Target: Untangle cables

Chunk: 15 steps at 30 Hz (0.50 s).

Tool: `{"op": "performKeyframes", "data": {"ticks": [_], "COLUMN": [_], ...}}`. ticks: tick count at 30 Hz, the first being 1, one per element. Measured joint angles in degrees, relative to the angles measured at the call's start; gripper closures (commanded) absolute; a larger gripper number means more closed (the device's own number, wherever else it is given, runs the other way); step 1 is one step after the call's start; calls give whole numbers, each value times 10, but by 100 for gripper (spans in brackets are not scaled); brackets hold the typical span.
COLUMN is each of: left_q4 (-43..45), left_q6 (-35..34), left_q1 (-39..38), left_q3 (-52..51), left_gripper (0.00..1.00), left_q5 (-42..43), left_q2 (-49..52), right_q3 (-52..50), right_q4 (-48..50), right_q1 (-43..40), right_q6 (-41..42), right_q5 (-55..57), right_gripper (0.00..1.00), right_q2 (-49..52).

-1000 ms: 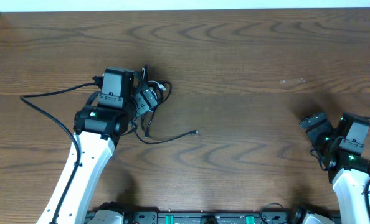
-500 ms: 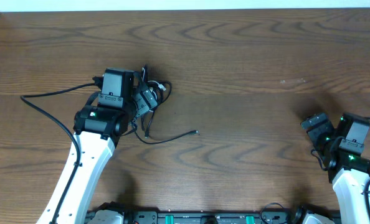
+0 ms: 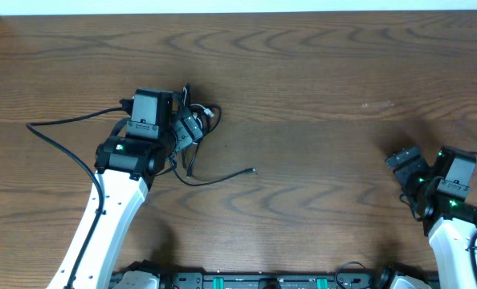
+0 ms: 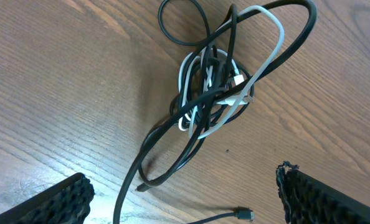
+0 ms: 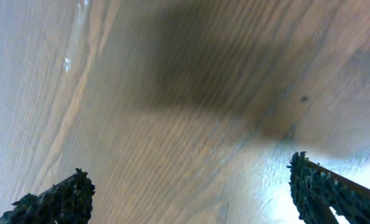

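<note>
By the near right corner of the desk [image 3: 319,80] the right fingers [image 5: 48,202] gape empty, and farther in, left of centre, the left fingers [image 4: 54,202] spread wide above the knotted cables [image 4: 216,87], partly hidden beneath them from overhead.

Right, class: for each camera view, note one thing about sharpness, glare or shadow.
Left wrist: the cables are sharp, with a soft shadow on the table to their left. Overhead: evenly lit and sharp. Right wrist: blurred wood grain, a dark shadow patch near the top, pale glare lower right.
</note>
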Motion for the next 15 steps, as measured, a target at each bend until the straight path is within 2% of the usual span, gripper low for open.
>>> {"op": "performKeyframes", "data": {"ticks": [4,7,15], "left_q4": [-1,-1,-1], "left_q6": [0,0,3], "left_q1": [0,0,0], "left_q3": [0,0,0], "left_gripper": [2,2,3], "left_q5": [0,0,0], "left_q2": [0,0,0], "right_q3": [0,0,0], "right_q4": [-6,1,21], "right_q1": [0,0,1], "right_q6": [-10,-40,-135], "right_q5": [-14,-41,-121], "right_gripper": [1,6,2], "right_q2": [0,0,1]}}
